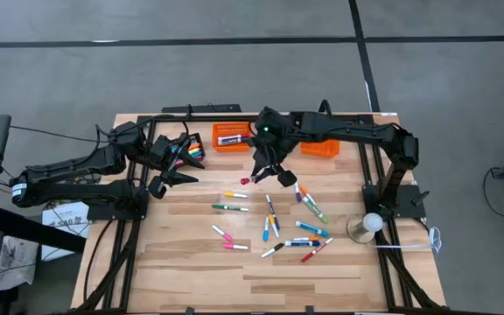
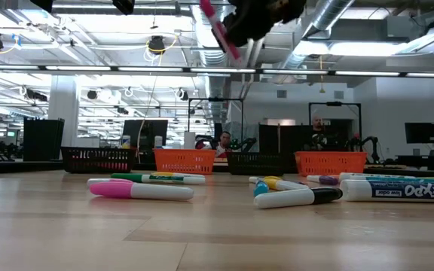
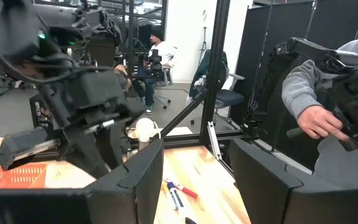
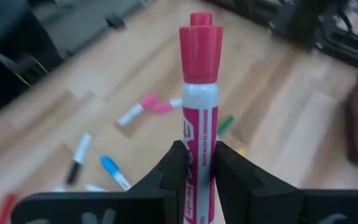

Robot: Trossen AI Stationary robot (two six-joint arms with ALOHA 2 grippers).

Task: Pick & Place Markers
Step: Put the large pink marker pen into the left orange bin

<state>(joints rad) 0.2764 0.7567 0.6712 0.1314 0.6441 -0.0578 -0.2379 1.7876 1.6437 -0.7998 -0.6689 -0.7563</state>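
While the right hand [image 4: 199,163] is gripping a pink-capped marker [image 4: 200,93] above the middle of the desk [image 1: 322,280], it is carrying it toward the orange basket [image 1: 231,137] at the far edge, so it should keep the marker level. The left hand [image 3: 194,174] is waiting released near the desk's far left corner.

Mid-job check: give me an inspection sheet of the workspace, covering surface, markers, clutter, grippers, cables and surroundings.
Surface: wooden table, markers scattered across its middle.
Job's things: pink-capped marker held off the table; loose markers lying flat; some markers already in the black basket.
Clutter: two orange baskets, one holding a marker; a round white object near the right edge.
Grippers: right gripper shut on the pink-capped marker; left gripper open, empty, beside the black basket.
Cables: black cable off the table's left.
Surroundings: a person's hand nearby; another person seated behind.
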